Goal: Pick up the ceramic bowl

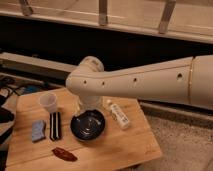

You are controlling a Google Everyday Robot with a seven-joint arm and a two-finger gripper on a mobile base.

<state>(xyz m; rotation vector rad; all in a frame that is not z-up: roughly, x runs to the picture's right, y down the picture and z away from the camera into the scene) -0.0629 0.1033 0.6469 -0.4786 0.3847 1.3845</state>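
The ceramic bowl (88,126) is a round, glossy dark navy bowl in the middle of the wooden table (125,145). My white arm reaches in from the right and bends down at the elbow joint. The gripper (89,114) hangs straight down over the bowl's back half, at or just inside its rim. The arm's wrist hides the bowl's far edge.
A small white translucent cup (48,102) stands left of the bowl. A black bar-shaped pack (55,125) and a blue sponge (38,130) lie at front left. A red-brown packet (64,154) lies near the front edge. A white bottle (118,115) lies right of the bowl.
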